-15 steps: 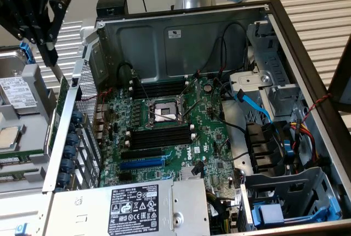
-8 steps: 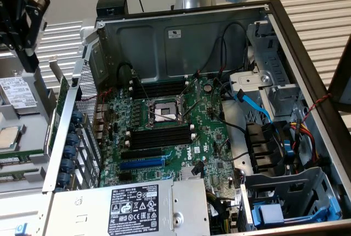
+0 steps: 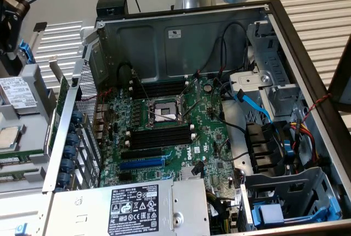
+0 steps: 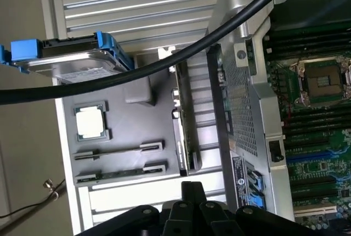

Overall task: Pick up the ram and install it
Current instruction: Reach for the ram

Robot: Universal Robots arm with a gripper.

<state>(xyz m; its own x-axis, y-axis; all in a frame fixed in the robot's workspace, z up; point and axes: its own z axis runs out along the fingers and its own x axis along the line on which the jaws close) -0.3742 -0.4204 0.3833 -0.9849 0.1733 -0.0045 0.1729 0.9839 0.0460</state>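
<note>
Claw: black, angular fingers pressed together with nothing between them, poised over the tray at the exterior view's left.
Tray: one, matte grey moulded plastic with shaped recesses.
Hard drive: one, a flat metal slab in blue plastic rails, on the tray.
Processor: one, square with a bright smooth lid, flat in its recess.
Ram: a long, thin, dark green stick on edge between two pale end clips in the tray, near the processor and apart from the claw. A second clipped holder lies beside it; I cannot tell what its thin grey strip is.
Cable: one, round and glossy black, crossing the wrist view.
Case: one, open grey sheet metal, with a perforated side wall.
Motherboard: green, with one square metal-framed socket and two banks of black slots, one on either side of it.
Blue slot: one, long.
Power supply: one plain metal box with a black label.
</note>
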